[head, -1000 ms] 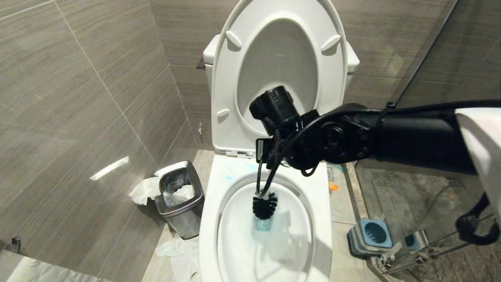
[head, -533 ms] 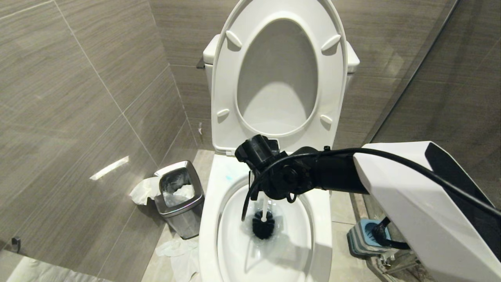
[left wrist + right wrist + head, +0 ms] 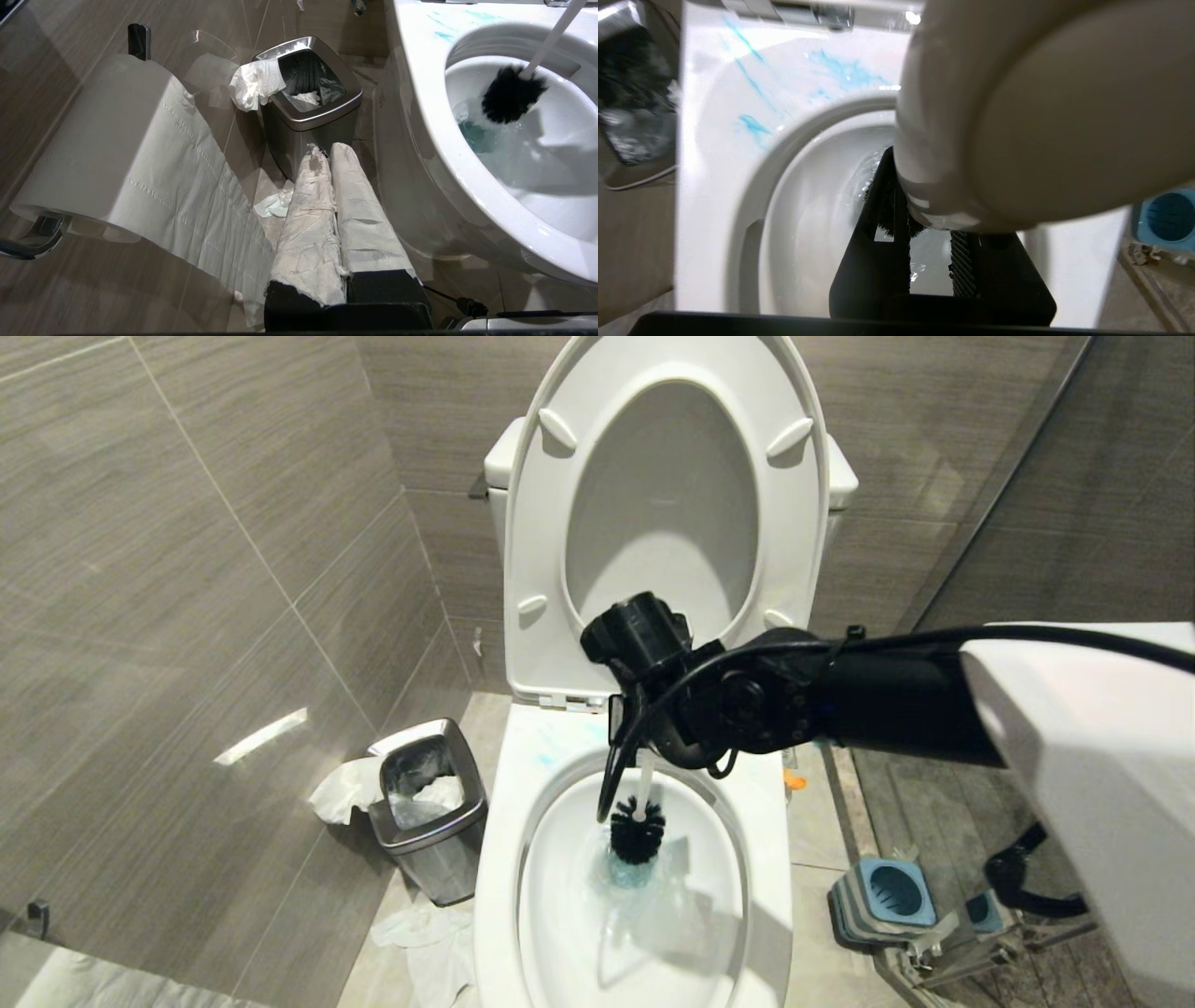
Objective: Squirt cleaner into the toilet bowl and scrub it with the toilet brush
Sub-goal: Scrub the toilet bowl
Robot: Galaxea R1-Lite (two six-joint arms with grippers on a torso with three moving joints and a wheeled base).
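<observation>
Below the right pincer (image 3: 924,219), whose black fingers are clamped on the slim white handle of the toilet brush (image 3: 638,831), its round black bristle head dips into pale blue cleaner (image 3: 627,875) inside the glossy white ceramic toilet bowl (image 3: 523,859), while the paper-wrapped left pincer (image 3: 327,151), fully closed and empty, sits near a steel waste bin (image 3: 313,121).

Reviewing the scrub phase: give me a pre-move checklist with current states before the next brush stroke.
1. Right gripper closed on the toilet brush handle: ok, handle sits between the fingers.
2. Brush head inside the toilet bowl, at the water: ok.
3. Cleaner applied: ok, blue smears on the rim, blue tint in the water.
4. Seat and lid raised, out of the way: ok.
5. Left gripper out of the stroke path: ok, shut, low beside the bowl near the waste bin.
6. Bristles pressing on the ceramic: cannot tell.
</observation>
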